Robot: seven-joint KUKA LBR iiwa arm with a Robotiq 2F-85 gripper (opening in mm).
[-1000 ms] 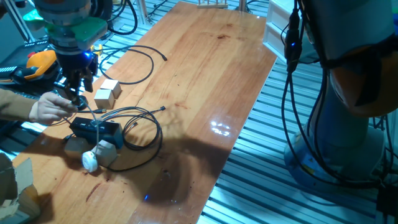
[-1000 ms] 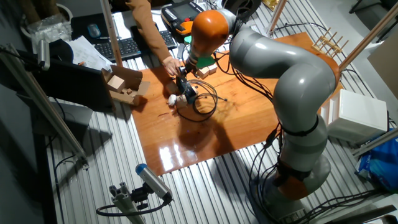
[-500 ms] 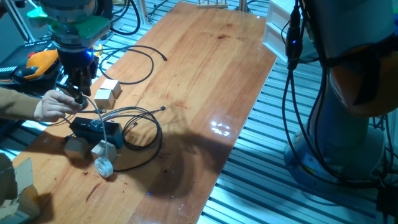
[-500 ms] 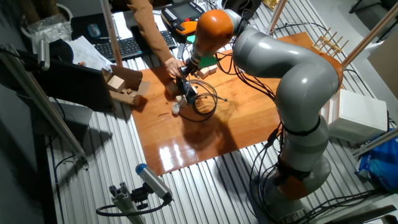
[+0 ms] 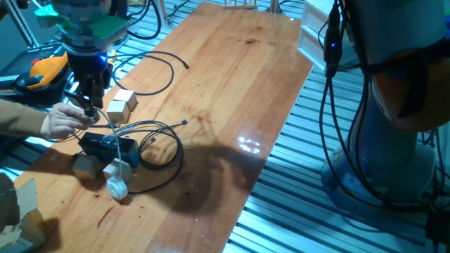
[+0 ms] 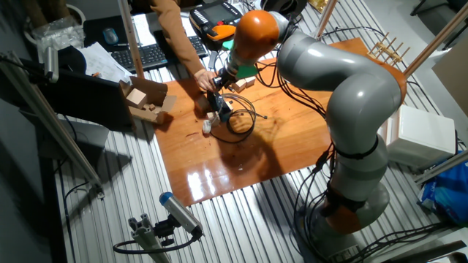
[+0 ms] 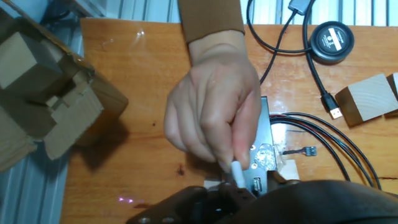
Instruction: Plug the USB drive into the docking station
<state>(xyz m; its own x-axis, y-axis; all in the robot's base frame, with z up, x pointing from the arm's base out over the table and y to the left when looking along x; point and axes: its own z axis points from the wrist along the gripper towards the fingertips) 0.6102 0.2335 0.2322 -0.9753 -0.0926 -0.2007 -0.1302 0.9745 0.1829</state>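
Arm barely shifted; person's hand (image 7: 214, 118) over docking station (image 5: 107, 146); jaws' state unclear.

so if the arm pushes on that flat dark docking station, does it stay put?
Probably slides: the flat dark docking station looks small and light on glossy wood. Its thin black cables lie slack, offering little restraint. Standing on edge, it could also tip.

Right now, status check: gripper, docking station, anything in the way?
Gripper above the docking station, jaw state unclear. A person's hand sits over the dock, pinching a small white piece at the fingertips. USB drive not identifiable.
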